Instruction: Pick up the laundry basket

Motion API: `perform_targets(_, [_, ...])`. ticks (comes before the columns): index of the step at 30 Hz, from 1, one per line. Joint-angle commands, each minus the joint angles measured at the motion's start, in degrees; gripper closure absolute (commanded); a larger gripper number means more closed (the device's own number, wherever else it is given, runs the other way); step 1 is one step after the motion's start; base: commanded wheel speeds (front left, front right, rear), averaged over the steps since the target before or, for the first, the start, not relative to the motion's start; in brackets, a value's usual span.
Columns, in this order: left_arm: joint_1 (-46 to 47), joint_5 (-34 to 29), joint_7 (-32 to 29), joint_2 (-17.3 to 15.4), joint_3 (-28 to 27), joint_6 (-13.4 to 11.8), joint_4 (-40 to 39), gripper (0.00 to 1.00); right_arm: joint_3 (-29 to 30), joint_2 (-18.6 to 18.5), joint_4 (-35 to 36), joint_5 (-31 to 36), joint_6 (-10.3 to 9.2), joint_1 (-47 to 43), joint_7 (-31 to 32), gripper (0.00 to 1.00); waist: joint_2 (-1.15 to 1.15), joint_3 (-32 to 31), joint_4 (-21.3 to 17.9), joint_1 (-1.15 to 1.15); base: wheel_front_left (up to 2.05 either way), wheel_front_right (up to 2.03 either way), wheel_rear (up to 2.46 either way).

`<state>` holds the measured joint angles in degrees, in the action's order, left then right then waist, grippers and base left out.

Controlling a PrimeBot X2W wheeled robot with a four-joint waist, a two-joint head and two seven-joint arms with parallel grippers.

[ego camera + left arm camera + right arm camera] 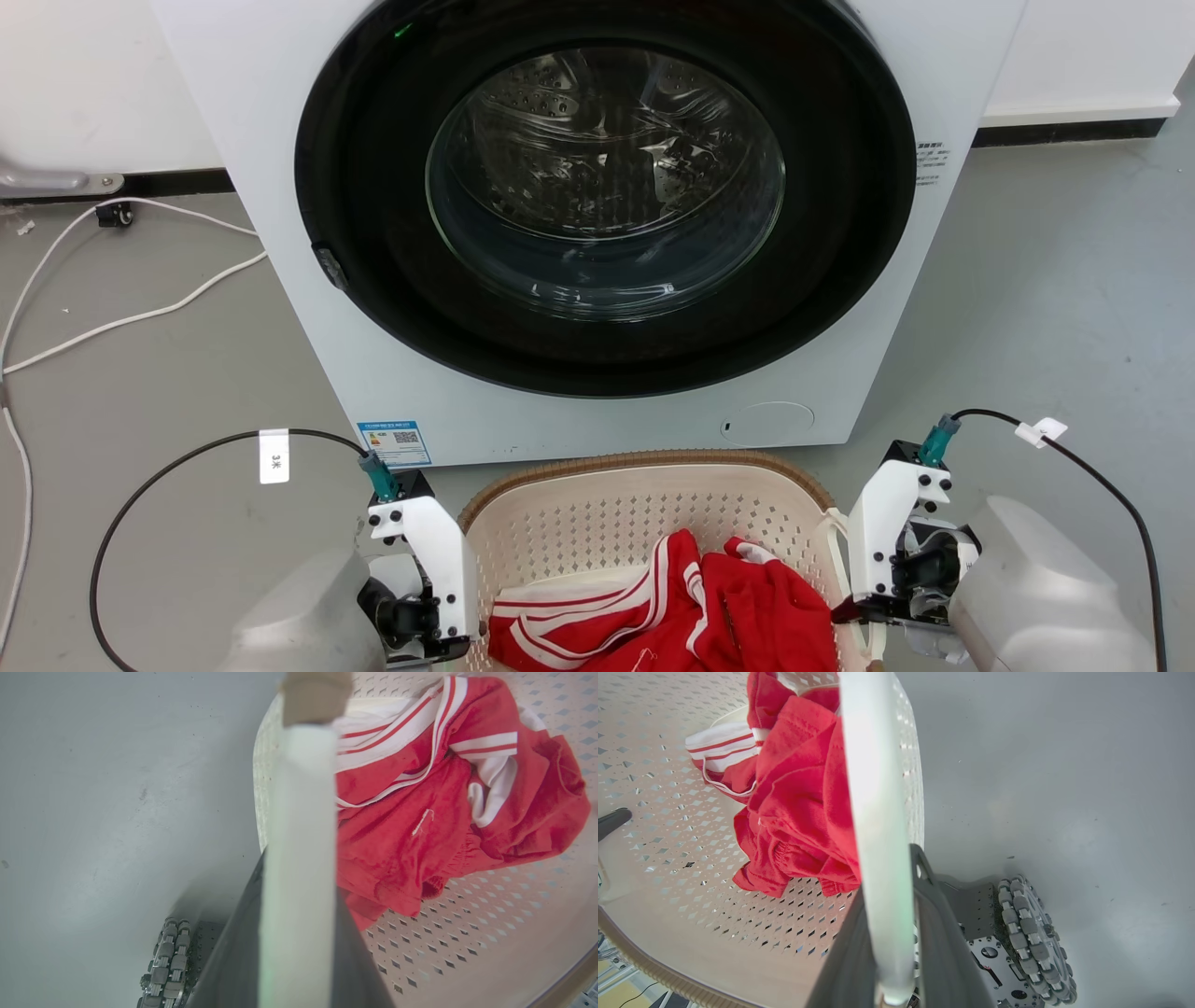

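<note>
Laundry basket (644, 504) lies between left hand (299, 872) and right hand (889, 872), long axis side to side; each hand clamps a white handle (303, 788).

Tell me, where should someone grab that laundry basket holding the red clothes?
By the white loop handles, one from each side: they stick out beyond the perforated walls, and a grip at both ends should keep the wide basket level.
</note>
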<state>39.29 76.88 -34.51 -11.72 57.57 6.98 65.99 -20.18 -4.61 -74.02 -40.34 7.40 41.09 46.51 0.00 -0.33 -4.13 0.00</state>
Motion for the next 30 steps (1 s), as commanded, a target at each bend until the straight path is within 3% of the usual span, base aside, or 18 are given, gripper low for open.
perform_targets(1, [-0.1, 0.9, 0.2, 1.5, -0.1, 0.9, -1.3, 1.00, 0.5, 1.4, 0.3, -0.4, 0.16, -0.6, 0.2, 1.00, 0.00, 0.0, 0.0, 0.00, 0.00, 0.00, 0.00])
perform_targets(30, [0.0, 2.2, 0.9, 1.6, 1.1, 0.9, -1.4, 1.00, 3.2, 1.9, 0.3, 1.8, 0.17, -0.9, 0.4, 1.00, 0.00, 0.1, 0.3, 0.00, 0.00, 0.00, 0.00])
